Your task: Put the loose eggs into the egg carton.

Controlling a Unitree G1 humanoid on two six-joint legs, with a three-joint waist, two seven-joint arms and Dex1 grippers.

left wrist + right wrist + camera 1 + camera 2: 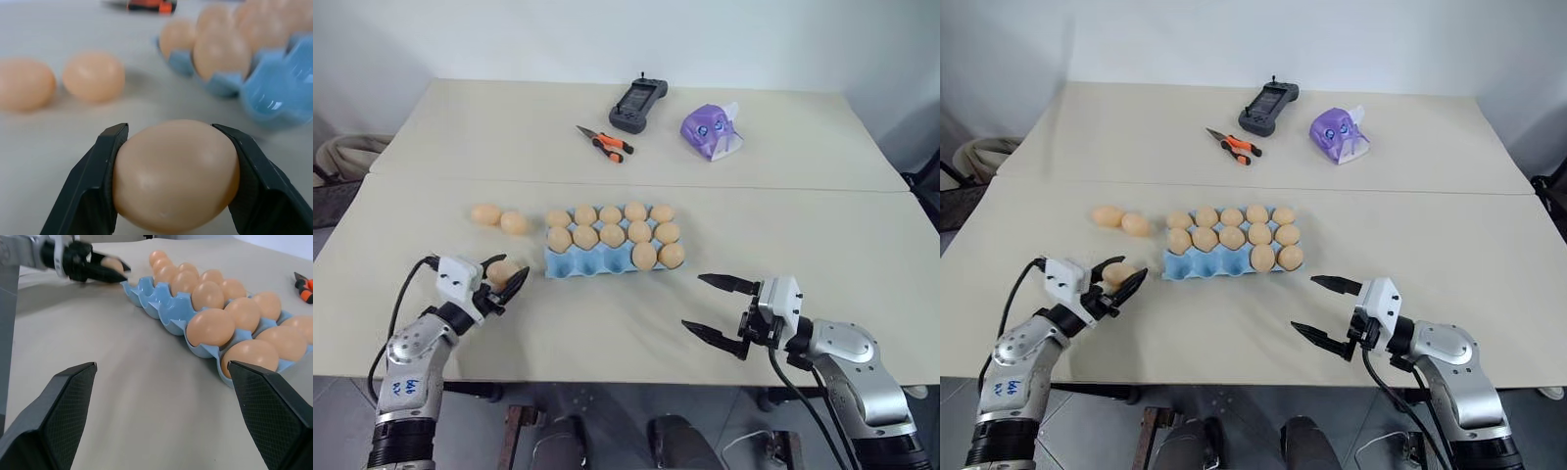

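- The two eye views look from the head, forward and down over the counter [636, 323]; they share nearly the whole scene, from both hands to the far edge.
- The left wrist view sits low and very close behind the left hand [173, 178], facing right and far toward the egg carton [281, 98] and two loose eggs [93, 76].
- The right wrist view sits low behind the right hand [161, 416], facing left along the carton's near row; it also catches the left hand.
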